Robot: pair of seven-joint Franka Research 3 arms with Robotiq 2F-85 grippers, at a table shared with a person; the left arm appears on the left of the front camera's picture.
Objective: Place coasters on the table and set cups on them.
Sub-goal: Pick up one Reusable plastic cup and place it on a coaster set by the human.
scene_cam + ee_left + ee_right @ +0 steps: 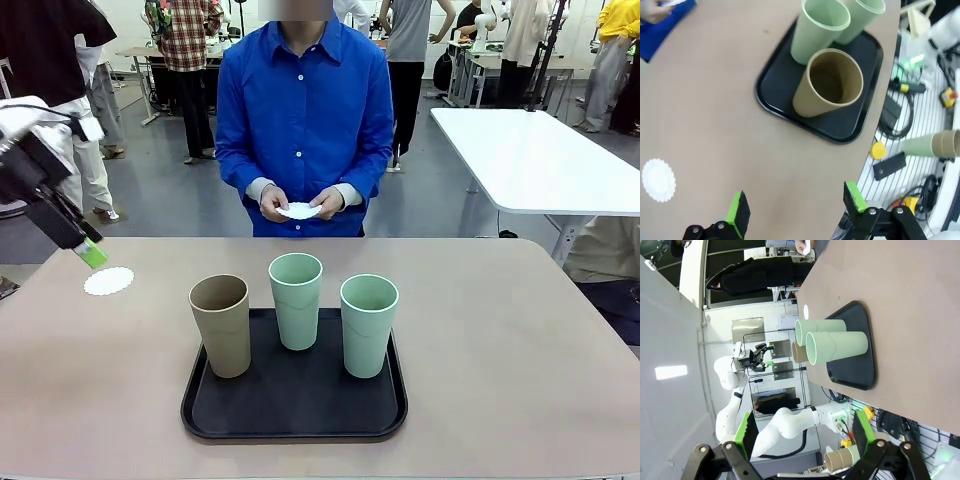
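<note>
Our left fingers (pixel 92 256) are spread wide and empty. One coaster (pixel 108 282) lies flat on the worktop (pixel 500 330) near them, outside their gap and not touching them. The three cups (pixel 296 312) stand on a black tray (pixel 295 432), well apart from them. Our right fingers (pixel 747 427) also gape wide and empty, with the cups far ahead.

We record: black tray (pixel 200 415) holding three upright cups (pixel 296 300), blocking near centre. Table (pixel 500 330) bare right and far of it. Far left: one coaster (pixel 108 282), left gripper (pixel 92 254) just beside, jaws apart.
</note>
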